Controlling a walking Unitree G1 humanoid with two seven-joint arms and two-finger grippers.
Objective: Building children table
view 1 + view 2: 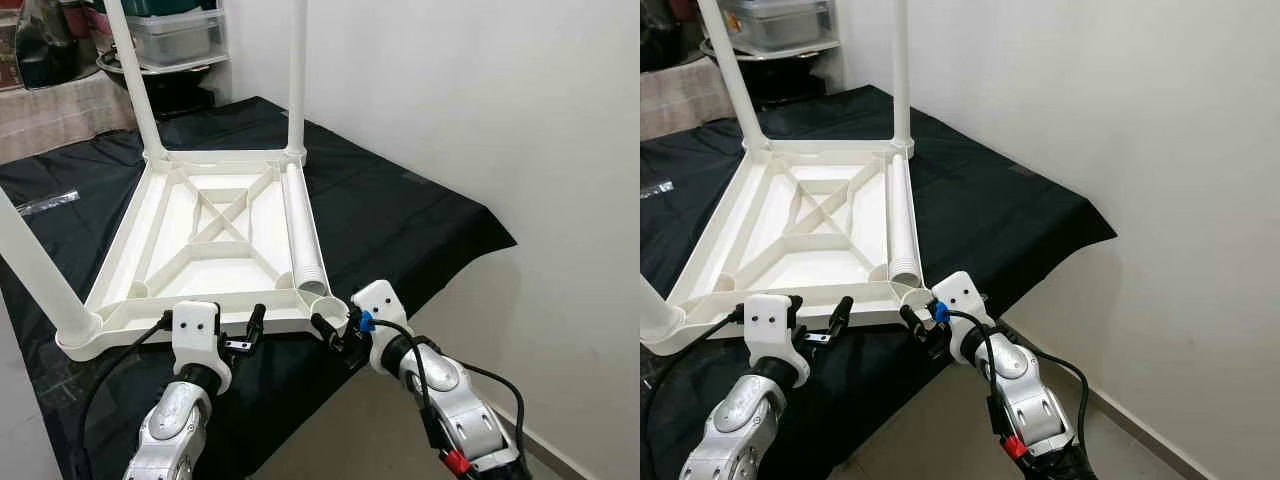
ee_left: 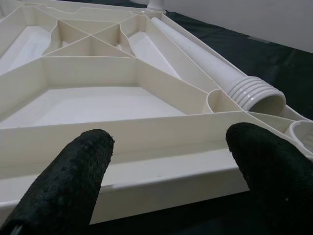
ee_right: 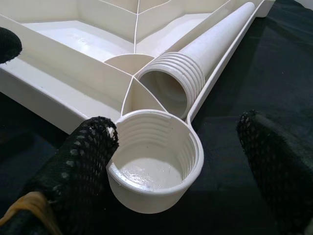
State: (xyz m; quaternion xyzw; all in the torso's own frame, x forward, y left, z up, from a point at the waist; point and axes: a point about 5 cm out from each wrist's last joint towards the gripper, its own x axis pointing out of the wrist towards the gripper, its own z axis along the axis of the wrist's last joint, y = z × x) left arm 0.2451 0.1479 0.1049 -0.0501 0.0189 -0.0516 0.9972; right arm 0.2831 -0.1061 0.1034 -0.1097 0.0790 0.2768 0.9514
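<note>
The upturned tabletop (image 1: 215,235) lay on the black-covered surface (image 1: 400,220), three legs already upright, the loose leg (image 1: 303,228) lying inside along its right rim, long axis running away from the robot, threaded end nearest. The right hand (image 1: 337,330), fingers spread and empty, sat at the empty corner socket (image 3: 154,159), just short of that threaded end, so nearer the leg. The left hand (image 1: 240,335), also spread and empty, faced the near rim.

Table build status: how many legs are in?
Three white plastic legs stand screwed into the upturned white plastic tabletop. The fourth white threaded leg lies loose inside it. Right claw is open around the empty threaded corner socket; left claw is open at the near edge.
</note>
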